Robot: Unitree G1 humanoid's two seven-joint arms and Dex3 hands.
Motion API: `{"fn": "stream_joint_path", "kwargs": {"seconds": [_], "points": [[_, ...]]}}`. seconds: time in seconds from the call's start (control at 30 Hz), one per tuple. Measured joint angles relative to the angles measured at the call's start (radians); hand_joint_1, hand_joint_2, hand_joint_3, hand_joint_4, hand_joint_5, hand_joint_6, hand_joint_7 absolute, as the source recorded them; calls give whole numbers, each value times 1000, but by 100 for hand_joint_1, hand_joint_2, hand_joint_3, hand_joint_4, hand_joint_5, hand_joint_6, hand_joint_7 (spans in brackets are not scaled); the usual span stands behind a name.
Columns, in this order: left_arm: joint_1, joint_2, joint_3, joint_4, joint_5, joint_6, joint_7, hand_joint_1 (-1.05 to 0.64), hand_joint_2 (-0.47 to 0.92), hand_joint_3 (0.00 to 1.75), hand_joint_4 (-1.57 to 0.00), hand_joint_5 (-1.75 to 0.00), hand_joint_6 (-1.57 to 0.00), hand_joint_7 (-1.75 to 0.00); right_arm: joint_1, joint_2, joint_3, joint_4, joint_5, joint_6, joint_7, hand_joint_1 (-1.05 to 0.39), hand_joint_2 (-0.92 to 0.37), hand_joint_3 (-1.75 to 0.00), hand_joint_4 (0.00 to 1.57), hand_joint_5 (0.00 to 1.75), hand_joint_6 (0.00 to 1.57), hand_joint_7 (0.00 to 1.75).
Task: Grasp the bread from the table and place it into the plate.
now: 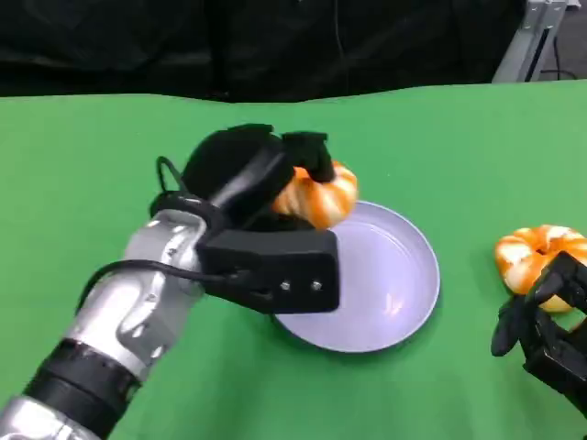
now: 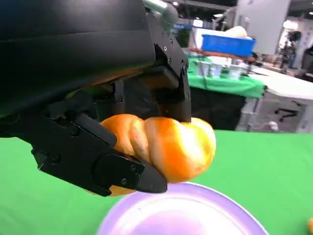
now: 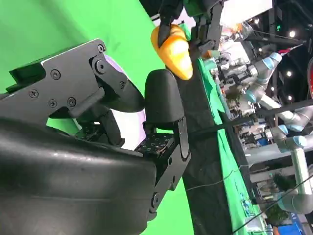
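Observation:
My left hand [image 1: 261, 179] grips an orange, glazed bread [image 1: 323, 194] and holds it just above the far left rim of the lavender plate [image 1: 399, 284]. In the left wrist view the bread [image 2: 171, 147] is pinched between black fingers [image 2: 102, 166], with the plate [image 2: 195, 218] right below it. A second bread [image 1: 537, 252] lies on the green table to the right of the plate. My right hand [image 1: 546, 321] hovers beside that second bread, with nothing in it. The right wrist view shows its fingers [image 3: 164, 98] closed and the held bread [image 3: 176, 51] beyond them.
The green table [image 1: 92, 183] spreads wide around the plate. Its far edge meets a black backdrop [image 1: 275, 46]. A metal stand [image 1: 537, 37] rises at the back right corner.

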Motion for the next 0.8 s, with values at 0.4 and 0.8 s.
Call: {"fn": "stream_joint_path", "kwargs": {"seconds": [0.4, 0.8], "points": [[-71, -101, -91, 298, 43, -93, 66, -13, 92, 10, -89, -124, -117, -17, 4, 2, 2, -11, 2, 3, 0, -7, -61, -113, 81, 175, 70, 160], [-112, -124, -112, 525, 73, -234, 251, -32, 92, 22, -72, -111, -99, -30, 5, 2, 1, -14, 2, 3, 1, -7, -61, -112, 81, 175, 70, 161]]}}
